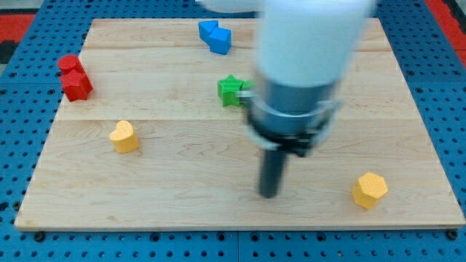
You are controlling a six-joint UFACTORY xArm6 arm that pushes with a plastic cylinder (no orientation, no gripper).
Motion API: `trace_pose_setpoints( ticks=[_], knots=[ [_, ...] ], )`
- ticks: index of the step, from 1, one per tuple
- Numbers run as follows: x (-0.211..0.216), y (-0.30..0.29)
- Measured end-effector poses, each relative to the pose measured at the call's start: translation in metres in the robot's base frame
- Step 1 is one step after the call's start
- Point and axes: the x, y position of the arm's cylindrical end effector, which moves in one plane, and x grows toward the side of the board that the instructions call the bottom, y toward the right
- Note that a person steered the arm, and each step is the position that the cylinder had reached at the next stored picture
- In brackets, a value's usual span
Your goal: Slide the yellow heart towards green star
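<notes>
On the view's far left you have two red blocks [74, 77] touching each other near the edge of the board, one round-topped, the other chunkier; their exact shapes are hard to make out. Below them and slightly to the right sits your yellow heart [124, 136], a small matte block with a rounded, lobed top, resting flat on the pale wooden board [182, 182], whose grain runs in long planks from side to side. The board lies on a blue perforated base [22, 145].

Moving right, a blue block [215, 36] with angular facets sits near the board's top edge. Below it is the green star [231, 90], well apart from the yellow heart, up and to the right of it. The bare wood between heart and star holds no other block. The star's right side is partly covered by the arm's blurred white and grey body [309, 65].

From that body the straight dark rod drops to my tip [269, 194], which stands below and to the right of the star and far right of the heart, touching no block. There are no jaws on this rig, only the rod.

Farther right, a yellow hexagonal block [370, 190] lies near the board's bottom right corner.
</notes>
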Motion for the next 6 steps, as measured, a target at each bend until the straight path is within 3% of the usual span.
trace_pose_setpoints(
  ticks=[2,3,4,5,6],
  knots=[
    [-0.058,-0.196],
    [-0.065,-0.226],
    [-0.090,-0.219],
    [-0.095,-0.162],
    [-0.095,-0.058]
  ],
)
